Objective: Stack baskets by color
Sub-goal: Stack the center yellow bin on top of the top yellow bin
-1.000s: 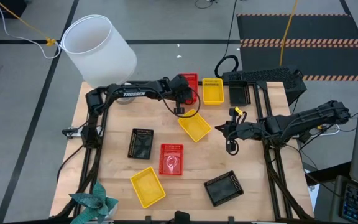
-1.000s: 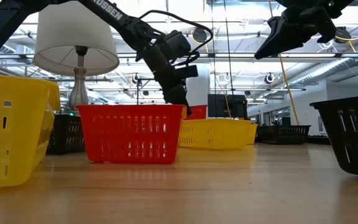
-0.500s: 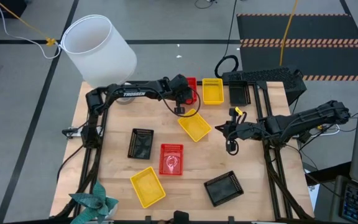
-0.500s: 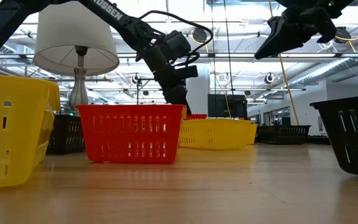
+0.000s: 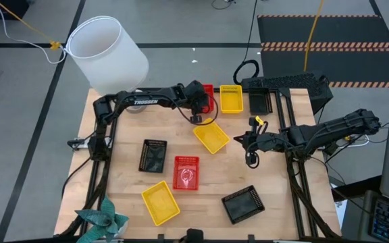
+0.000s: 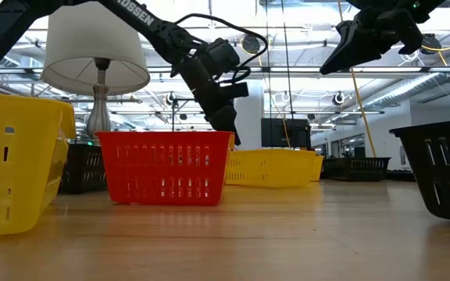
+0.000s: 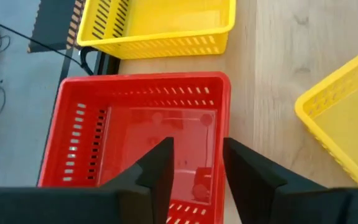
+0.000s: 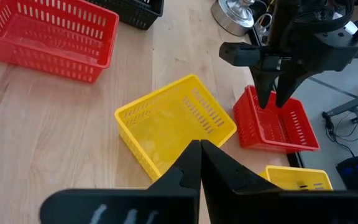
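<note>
Reading "TROSSEN": left arm [image 5: 144,101] lettering

Baskets [image 5: 186,173] – red, yellow, black, slotted walls; lampshade [image 5: 107,52] white; table [image 5: 282,196] light wood.

The baskets, such as the red basket [image 7: 142,134] beside the lamp, look like smooth plastic with a light gloss, and their walls are cut with rows of slots. The table [image 5: 123,135] under them is pale wood with a fine grain and a soft satin finish. The lampshade [image 5: 107,52] is white and matt, the lamp base [image 8: 232,15] near the red basket is shiny metal.
</note>
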Tool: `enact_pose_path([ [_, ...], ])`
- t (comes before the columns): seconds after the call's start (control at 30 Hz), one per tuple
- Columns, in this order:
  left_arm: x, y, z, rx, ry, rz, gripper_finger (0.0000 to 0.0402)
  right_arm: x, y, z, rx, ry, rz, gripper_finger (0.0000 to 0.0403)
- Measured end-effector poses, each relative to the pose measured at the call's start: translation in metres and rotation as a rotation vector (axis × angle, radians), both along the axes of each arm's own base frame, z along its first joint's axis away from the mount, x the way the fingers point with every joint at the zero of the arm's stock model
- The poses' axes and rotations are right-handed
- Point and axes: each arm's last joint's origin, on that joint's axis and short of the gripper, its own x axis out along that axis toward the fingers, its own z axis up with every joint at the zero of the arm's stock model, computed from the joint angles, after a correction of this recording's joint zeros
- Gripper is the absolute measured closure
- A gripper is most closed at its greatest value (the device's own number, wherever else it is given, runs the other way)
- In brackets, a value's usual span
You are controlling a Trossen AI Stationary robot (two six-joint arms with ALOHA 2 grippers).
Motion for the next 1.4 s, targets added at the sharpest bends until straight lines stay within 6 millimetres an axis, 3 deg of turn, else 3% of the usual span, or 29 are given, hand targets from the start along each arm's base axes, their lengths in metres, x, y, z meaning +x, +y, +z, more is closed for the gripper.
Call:
enact_pose_path([
  [0.33, -0.012, -0.011, 0.039, -0.034, -0.080, 0.049, 0.0268, 0.000, 0.000, 0.000, -0.002, 0.002, 0.002, 0.0403],
  [0.83, -0.032, -0.080, 0.097, -0.100, -0.111, -0.063, 0.0280, 0.001, 0.000, 0.001, 0.002, -0.008, -0.001, 0.0403],
  [1.17, -0.039, -0.124, 0.097, -0.157, 0.006, -0.155, 0.0280, 0.007, 0.005, 0.008, 0.139, -0.106, 0.091, 0.0403],
  [1.4, -0.040, -0.128, 0.072, -0.134, 0.034, -0.202, 0.0280, 0.008, 0.007, 0.011, 0.277, -0.100, 0.048, 0.0403],
])
